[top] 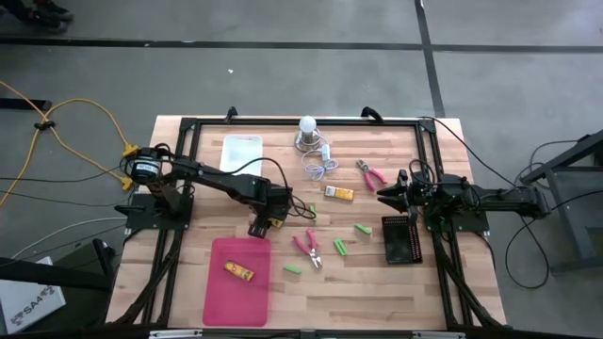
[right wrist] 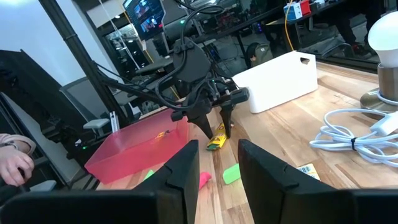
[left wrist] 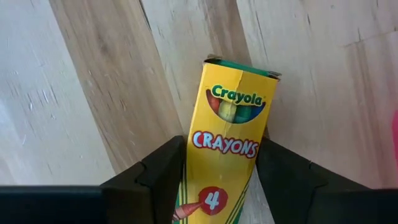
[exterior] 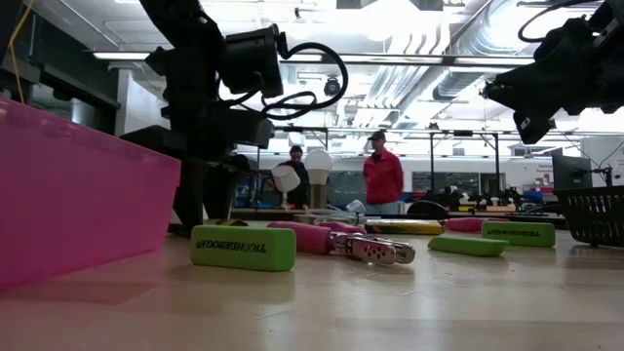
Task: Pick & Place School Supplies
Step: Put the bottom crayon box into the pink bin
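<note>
High view: the left gripper (top: 265, 222) sits low over the wooden table (top: 443, 292), just far of the pink bin (top: 219, 292), with a yellow crayon box (top: 274, 224) between its fingers. A second crayon box (top: 239, 271) lies inside the pink bin; a third (top: 339, 193) lies mid-table near the white bulb lamp (top: 307, 132) and its coiled cord (top: 320, 166). Green erasers (top: 340, 248) are scattered right of centre; one pair of pink-handled pliers (top: 308, 248) lies just right of the bin, another (top: 371, 175) farther right. The right gripper (top: 389, 194) hovers at the right side, far of a black mesh basket (top: 399, 239); a white bin (top: 241, 153) is at the far left. Low view: the near green eraser (exterior: 243, 248) carries mirrored writing, not legible; the pliers (exterior: 336, 241) lie just behind it, the pink bin wall (exterior: 78, 195) at left, two people stand in the room beyond. Left wrist view: the box (left wrist: 227, 146) reads "Crayola CRAYONS 4"; the two dark fingers (left wrist: 155, 177) flank it on both sides, close against its long edges, now clamped on it. Right wrist view: the right claw's fingers (right wrist: 183, 171) stand partly apart, nothing between them; beyond, the left gripper (right wrist: 214, 121) straddles the yellow box (right wrist: 217, 138) right beside the pink bin (right wrist: 134, 152); a person's hand shows at the edge.
</note>
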`<move>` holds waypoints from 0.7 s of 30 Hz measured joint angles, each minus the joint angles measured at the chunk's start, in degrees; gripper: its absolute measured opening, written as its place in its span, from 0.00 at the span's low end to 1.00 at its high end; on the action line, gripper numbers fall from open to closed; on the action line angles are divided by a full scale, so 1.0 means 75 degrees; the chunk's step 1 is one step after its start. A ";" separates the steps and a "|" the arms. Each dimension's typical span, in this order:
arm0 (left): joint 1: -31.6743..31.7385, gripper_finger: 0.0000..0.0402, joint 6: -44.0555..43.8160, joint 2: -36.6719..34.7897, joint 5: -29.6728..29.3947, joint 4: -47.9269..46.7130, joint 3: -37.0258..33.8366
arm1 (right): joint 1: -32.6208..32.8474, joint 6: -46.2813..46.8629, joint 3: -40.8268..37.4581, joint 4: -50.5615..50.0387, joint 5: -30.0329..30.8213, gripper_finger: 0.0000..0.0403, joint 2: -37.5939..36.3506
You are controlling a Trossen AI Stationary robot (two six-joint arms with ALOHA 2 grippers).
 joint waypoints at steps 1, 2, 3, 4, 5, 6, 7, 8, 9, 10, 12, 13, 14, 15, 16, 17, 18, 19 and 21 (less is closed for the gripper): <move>0.0000 0.46 0.0000 0.0000 0.0000 0.0000 0.0000 | -0.0001 0.0000 0.0000 0.0000 0.0000 0.25 0.0000; 0.0000 0.46 0.0000 0.0000 0.0003 -0.0002 0.0000 | -0.0003 0.0000 0.0002 0.0000 0.0000 0.25 0.0000; 0.0000 0.46 0.0000 0.0000 0.0003 -0.0002 0.0000 | -0.0002 0.0000 0.0000 0.0000 0.0000 0.25 0.0000; 0.0000 0.46 0.0000 0.0000 0.0003 -0.0003 0.0000 | -0.0003 0.0000 0.0002 0.0000 0.0000 0.25 0.0000; 0.0000 0.46 0.0000 0.0000 0.0004 -0.0003 0.0000 | 0.0000 0.0000 0.0000 0.0000 0.0000 0.25 0.0000; 0.0000 0.46 0.0000 0.0000 0.0005 -0.0003 0.0000 | 0.0000 0.0000 0.0001 0.0000 0.0000 0.25 0.0000; 0.0000 0.46 -0.0003 0.0000 0.0006 -0.0003 0.0000 | 0.0000 0.0000 0.0003 0.0000 0.0000 0.25 0.0000; 0.0000 0.46 -0.0003 0.0000 0.0006 -0.0006 0.0000 | -0.0003 0.0000 0.0000 0.0000 0.0000 0.25 0.0000; 0.0000 0.46 -0.0003 -0.0026 0.0006 -0.0012 0.0000 | -0.0003 0.0000 0.0000 0.0000 0.0000 0.25 0.0000; -0.0001 0.46 -0.0003 -0.0043 0.0003 -0.0015 -0.0004 | -0.0003 0.0000 0.0000 0.0000 0.0000 0.25 0.0000; -0.0003 0.46 -0.0002 -0.0117 -0.0026 -0.0046 -0.0013 | -0.0003 0.0000 0.0000 0.0000 0.0000 0.25 0.0000; -0.0003 0.46 0.0024 -0.0161 -0.0049 -0.0091 -0.0022 | -0.0001 0.0000 0.0002 0.0000 0.0000 0.25 0.0000; -0.0003 0.46 0.0079 -0.0214 -0.0092 -0.0116 -0.0023 | -0.0003 0.0000 0.0000 0.0000 0.0000 0.25 0.0000; -0.0006 0.46 0.0102 -0.0263 -0.0159 -0.0122 -0.0023 | -0.0001 0.0000 0.0002 0.0000 -0.0001 0.25 0.0000; -0.0006 0.46 0.0111 -0.0300 -0.0228 -0.0126 -0.0023 | 0.0000 0.0000 0.0000 0.0000 0.0000 0.25 0.0000; -0.0006 0.46 0.0117 -0.0337 -0.0232 -0.0154 -0.0023 | 0.0000 0.0000 0.0003 0.0000 0.0000 0.25 0.0000; -0.0006 0.46 0.0119 -0.0361 -0.0235 -0.0200 -0.0023 | -0.0003 0.0000 0.0003 0.0000 0.0000 0.25 0.0000; -0.0006 0.46 0.0119 -0.0372 -0.0239 -0.0204 -0.0023 | 0.0000 0.0000 0.0001 0.0000 0.0000 0.25 0.0000; -0.0006 0.46 0.0119 -0.0435 -0.0243 -0.0236 -0.0023 | -0.0002 0.0000 0.0001 0.0000 -0.0002 0.25 0.0000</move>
